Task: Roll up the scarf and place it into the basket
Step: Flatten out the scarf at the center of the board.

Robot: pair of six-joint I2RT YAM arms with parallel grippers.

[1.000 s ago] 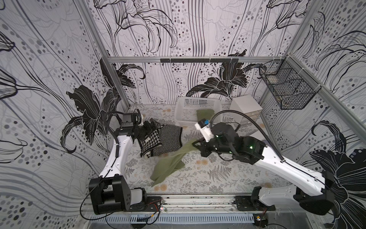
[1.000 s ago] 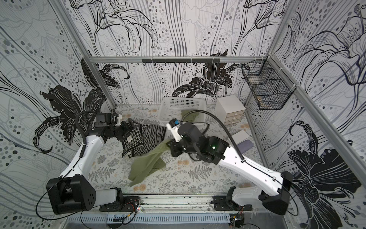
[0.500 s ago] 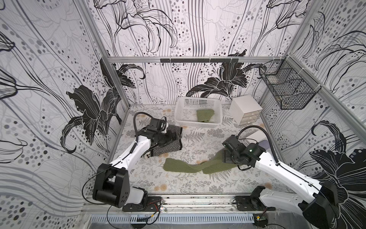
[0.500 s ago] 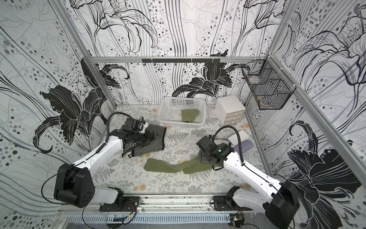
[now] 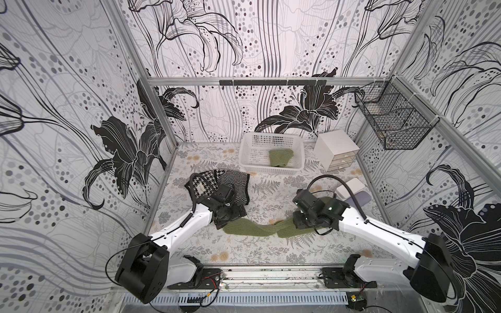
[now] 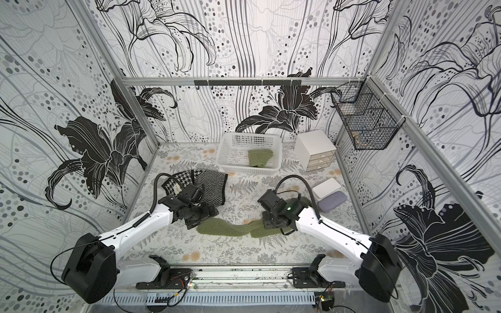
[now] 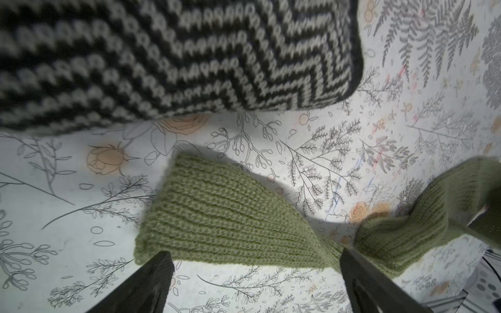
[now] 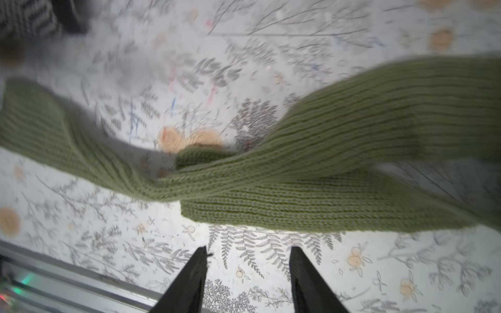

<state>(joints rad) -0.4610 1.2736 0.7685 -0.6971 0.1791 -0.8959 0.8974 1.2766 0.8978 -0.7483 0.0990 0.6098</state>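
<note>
**Green scarf laid out sideways, partly folded over itself, both end effectors empty above it**

The scarf lies near the front of the tabletop, well apart from the basket at the back (a rolled green piece already sits in there). Its long axis runs side to side between the arms, with a twist at mid-length. The left end effector hangs with its jaws spread wide, straddling the scarf's left end, so I judge that arm best placed to start rolling rightward. The right end effector has its jaws apart and holds nothing; the knit lies just beyond its fingertips.
</note>
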